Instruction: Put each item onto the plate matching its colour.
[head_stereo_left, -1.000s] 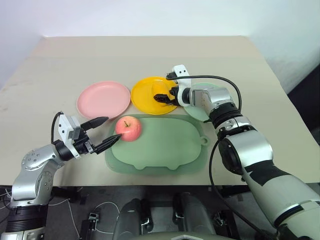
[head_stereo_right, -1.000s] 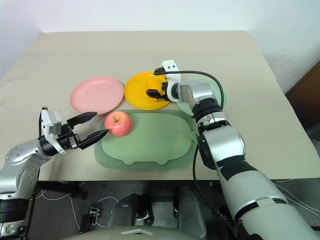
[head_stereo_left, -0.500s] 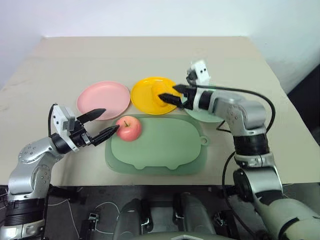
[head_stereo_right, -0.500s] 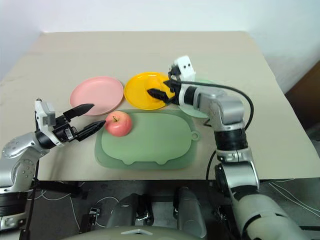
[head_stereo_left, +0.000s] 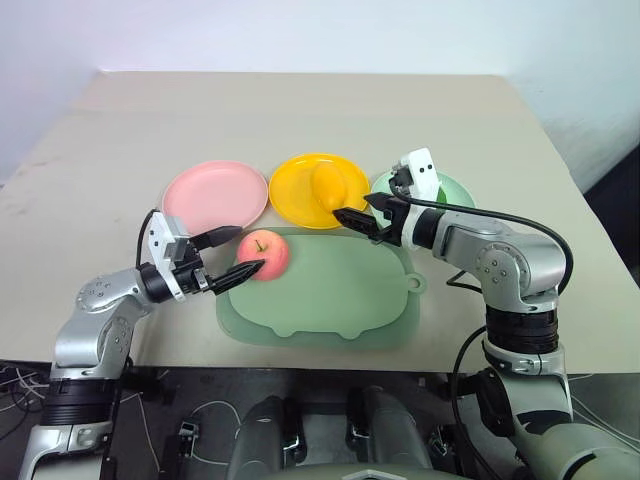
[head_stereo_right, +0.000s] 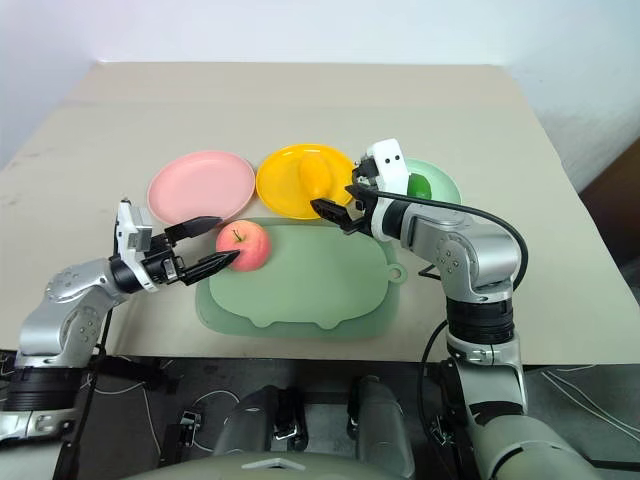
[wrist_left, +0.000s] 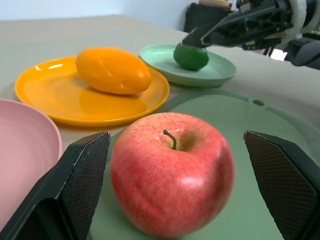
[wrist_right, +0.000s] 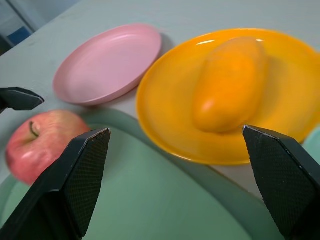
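So starting on your left: your left gripper (head_stereo_left: 226, 257) has its fingers spread wide and nothing in them, one black tip on each side of the apple (head_stereo_left: 264, 254) but not touching it yet as far as I can tell. That apple is the only fruit not sorted; it sits on the left end of the big flat pale green tray (head_stereo_left: 330, 300), right by the rim of the pink plate (head_stereo_left: 213, 193), which is bare. So I'd say you're on the last step, apple to pink. Next move looks like easing the fingers in a touch, pinching around the apple's middle, then a short lift and hop over the plate's raised rim. The apple is round, glossy and smooth with a little stem on top, so it could roll or squirt out if you pinch off-centre. Moving along, the mango (head_stereo_left: 326, 183), a smooth matte orange oval, lies on the shiny yellow plate (head_stereo_left: 295, 195), done. Your right gripper (head_stereo_left: 355, 215) hangs over the tray's far edge near that plate, fingers apart and holding nothing. Furthest right, the small dark lime (head_stereo_right: 419, 186) sits on the mint green plate (head_stereo_right: 442, 183). All three plates look like hard smooth plastic on the plain beige bench (head_stereo_left: 300, 110).
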